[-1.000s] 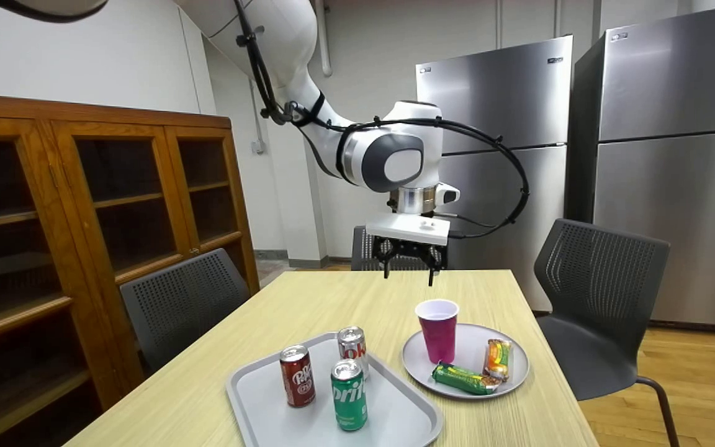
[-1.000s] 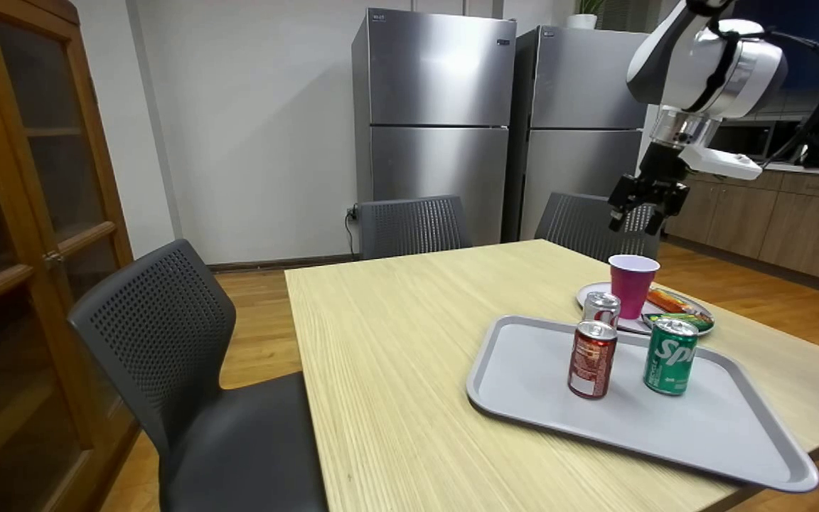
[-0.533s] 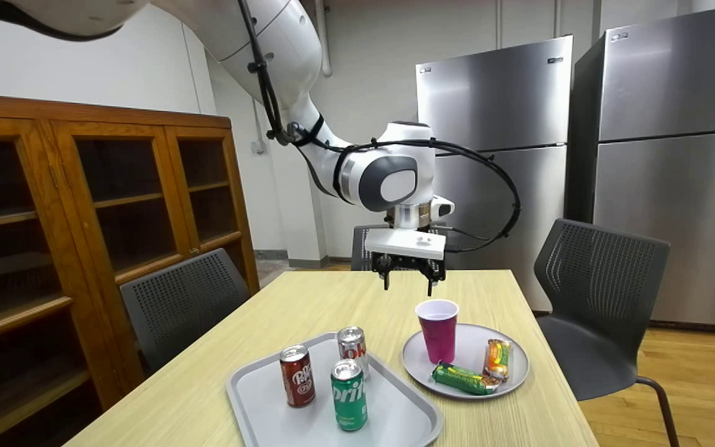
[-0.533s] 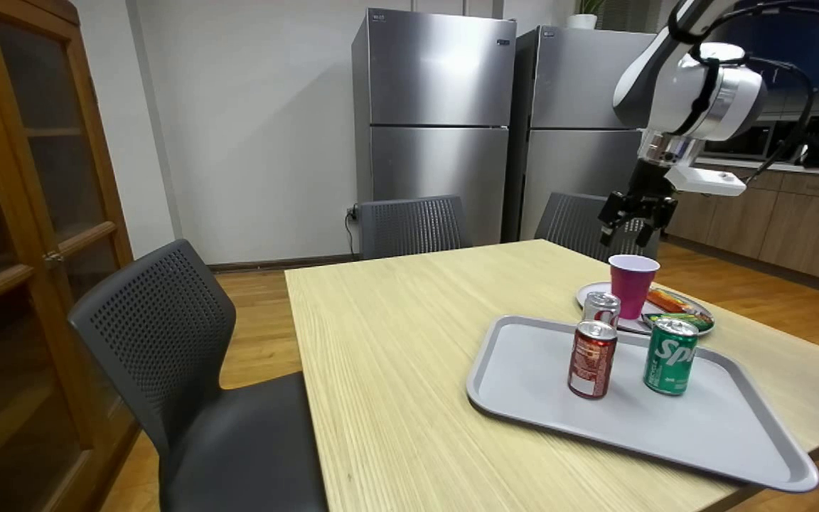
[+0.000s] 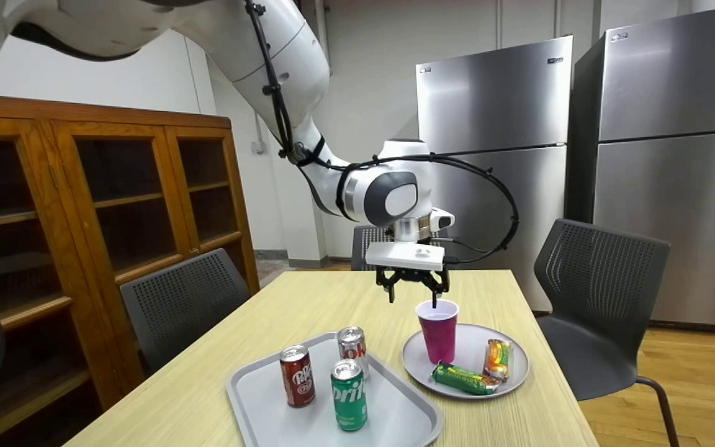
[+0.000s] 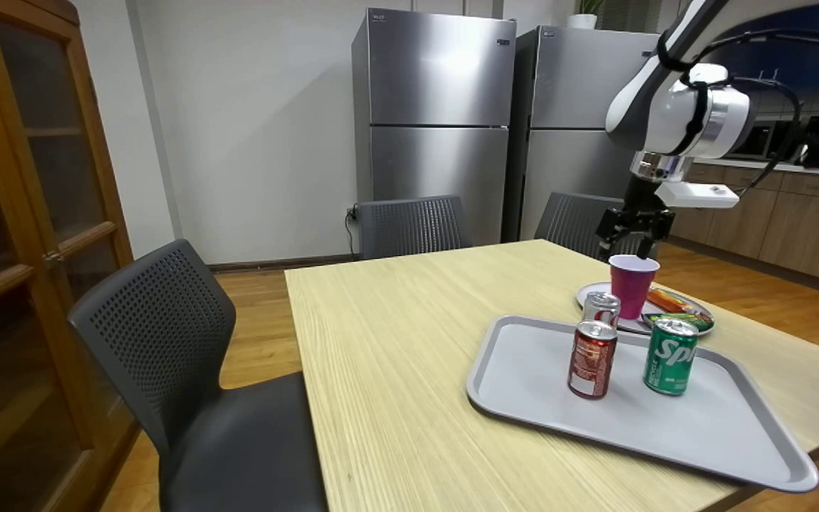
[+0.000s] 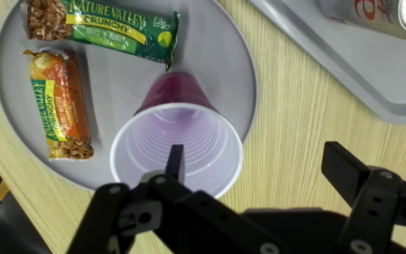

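Note:
A magenta cup with a white inside [image 5: 438, 340] stands upright on a round grey plate [image 7: 118, 77]. My gripper [image 5: 413, 304] is open above the table beside the cup, with nothing held. In the wrist view, one finger [image 7: 176, 164] overlaps the cup's mouth and the other finger [image 7: 344, 169] is over bare wood; whether the first touches the rim I cannot tell. On the plate lie a green granola bar [image 7: 115, 30] and an orange granola bar [image 7: 62, 102].
A grey tray [image 5: 270, 428] carries a Dr Pepper can [image 5: 297, 377], a Sprite can [image 5: 349, 400] and a Diet Coke can [image 6: 601, 307]. Dark chairs [image 5: 599, 279] surround the wooden table [image 6: 409, 341]. A glass-door cabinet [image 5: 121, 186] and steel refrigerators [image 5: 494, 105] stand behind.
My open gripper has come down toward the cup. The cup, plate, bars, tray and cans have stayed put.

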`<control>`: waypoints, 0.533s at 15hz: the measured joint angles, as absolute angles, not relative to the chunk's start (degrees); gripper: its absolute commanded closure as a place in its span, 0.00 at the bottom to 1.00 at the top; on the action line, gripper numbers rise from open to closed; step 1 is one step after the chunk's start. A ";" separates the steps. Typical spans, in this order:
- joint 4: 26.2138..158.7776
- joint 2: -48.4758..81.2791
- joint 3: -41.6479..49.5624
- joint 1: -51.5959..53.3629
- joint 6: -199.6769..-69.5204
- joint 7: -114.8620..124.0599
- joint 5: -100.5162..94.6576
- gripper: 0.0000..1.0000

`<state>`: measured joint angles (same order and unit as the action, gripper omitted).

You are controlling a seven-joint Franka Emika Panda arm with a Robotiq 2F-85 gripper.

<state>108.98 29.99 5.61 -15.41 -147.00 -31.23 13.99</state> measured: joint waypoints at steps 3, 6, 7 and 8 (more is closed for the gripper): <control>107.99 31.15 5.34 -15.47 -147.06 -29.26 13.38 0.00; 106.58 32.34 4.87 -15.65 -147.09 -28.46 13.37 0.00; 106.08 32.77 4.80 -15.66 -147.09 -28.23 13.34 0.00; 105.61 33.23 4.77 -15.66 -147.09 -27.99 13.22 0.00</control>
